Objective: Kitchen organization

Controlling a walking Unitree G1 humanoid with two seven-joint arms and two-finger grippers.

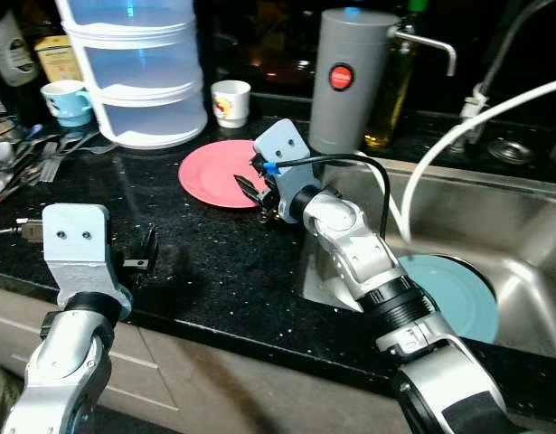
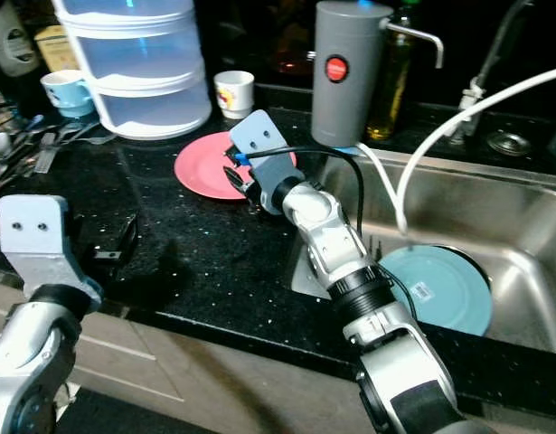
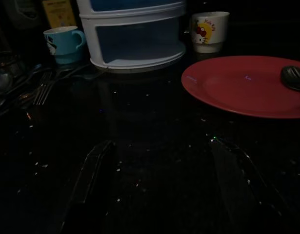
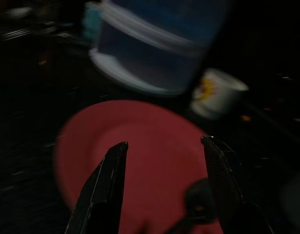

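Left eye view puts the pink plate (image 1: 221,173) just left of centre in the upper half of the frame, lying flat on the black speckled counter (image 1: 196,262), with the right gripper (image 1: 253,188) at its near right edge. In the right wrist view that gripper's two fingers (image 4: 103,187) stand wide apart over the plate, holding nothing. The left gripper (image 1: 144,253) rests low over the counter at middle left, its fingers spread and empty. A stacked clear container (image 1: 137,68) and a small white cup (image 1: 230,101) stand behind the plate; a teal plate (image 1: 454,294) lies in the sink (image 1: 522,226) at lower right. The plate looks rigid, smooth and likely slippery, and breakable if dropped. Lying flat, it offers only its rim: one finger would need to slide under the edge, the other pressing on top.
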